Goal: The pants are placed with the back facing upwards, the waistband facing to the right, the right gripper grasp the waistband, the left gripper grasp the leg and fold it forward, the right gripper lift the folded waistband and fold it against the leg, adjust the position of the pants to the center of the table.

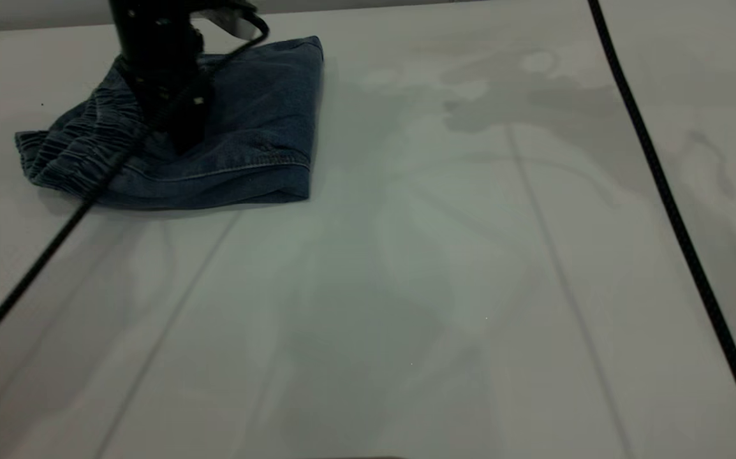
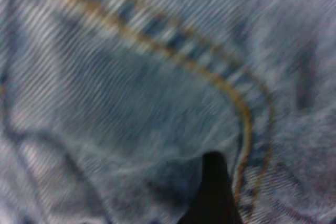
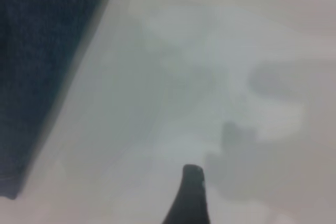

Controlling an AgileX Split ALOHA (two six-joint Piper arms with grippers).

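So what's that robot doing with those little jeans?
It is tidying them. The pants lie folded into a bundle at the far left of the white table, with the ruffled waistband on the left side. The left gripper is pressed down on top of the denim; its camera sees only cloth and stitching. The right gripper hangs over bare table beside the pants. The bundle is not in the middle of the table yet.
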